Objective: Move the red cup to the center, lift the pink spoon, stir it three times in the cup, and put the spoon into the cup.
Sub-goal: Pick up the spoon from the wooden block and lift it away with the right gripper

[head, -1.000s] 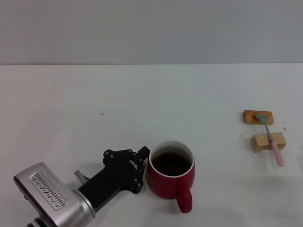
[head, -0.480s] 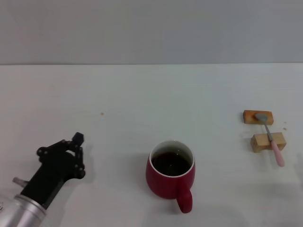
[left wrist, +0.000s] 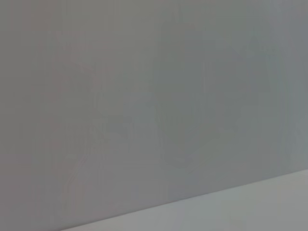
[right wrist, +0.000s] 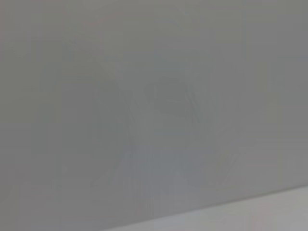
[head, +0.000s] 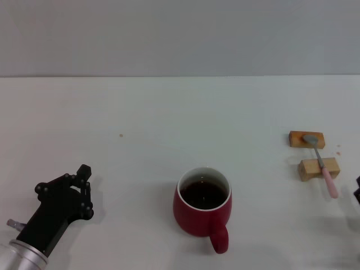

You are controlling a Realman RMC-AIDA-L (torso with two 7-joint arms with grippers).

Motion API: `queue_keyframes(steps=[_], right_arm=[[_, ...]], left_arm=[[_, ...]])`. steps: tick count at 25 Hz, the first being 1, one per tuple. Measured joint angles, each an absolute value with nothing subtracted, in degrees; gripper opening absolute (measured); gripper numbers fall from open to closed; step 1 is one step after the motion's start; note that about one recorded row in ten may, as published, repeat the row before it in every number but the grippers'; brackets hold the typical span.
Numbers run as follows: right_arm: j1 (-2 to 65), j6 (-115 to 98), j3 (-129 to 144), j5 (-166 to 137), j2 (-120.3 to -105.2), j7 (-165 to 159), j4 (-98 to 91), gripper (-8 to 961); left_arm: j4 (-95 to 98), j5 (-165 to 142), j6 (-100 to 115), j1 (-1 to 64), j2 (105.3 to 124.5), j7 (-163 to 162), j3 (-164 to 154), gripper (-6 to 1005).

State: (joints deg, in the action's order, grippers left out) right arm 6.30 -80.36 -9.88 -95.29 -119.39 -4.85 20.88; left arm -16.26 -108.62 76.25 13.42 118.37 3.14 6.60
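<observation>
I have the red cup (head: pixel 202 208) low in the centre of the head frame, upright on the white tabletop (head: pixel 169 124), dark liquid inside, its loop handle pointing toward the bottom edge of the frame. Nothing touches it. My left gripper (head: pixel 79 188) sits at the lower left, well apart from the cup; its fingers are closed. Of the right gripper (head: pixel 358 188) only a dark sliver shows at the right edge, so its fingers are beyond me.

The pink spoon (head: pixel 320 163) lies at the right of the frame, bridging two wooden blocks (head: pixel 318 167): grey bowl on the farther block, neck over the nearer one, pink handle overhanging toward the lower right. Its long axis runs from upper left to lower right, steeply.

I judge the spoon light, stiff and slim, likely slippery at the metal neck. I would take it by the overhanging pink handle, where there is clearance underneath. The cup looks heavy and spillable, so stirring wants gentle contact.
</observation>
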Motion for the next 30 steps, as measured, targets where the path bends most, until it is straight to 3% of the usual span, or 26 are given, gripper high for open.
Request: queue_keyframes(steps=[30], right_arm=[[8.44, -77.35, -6.77, -95.63, -119.62, -4.89, 21.97, 818]], left_arm=[[-15.9, -108.28, 81.58, 11.24, 118.39, 2.79, 8.46, 0]])
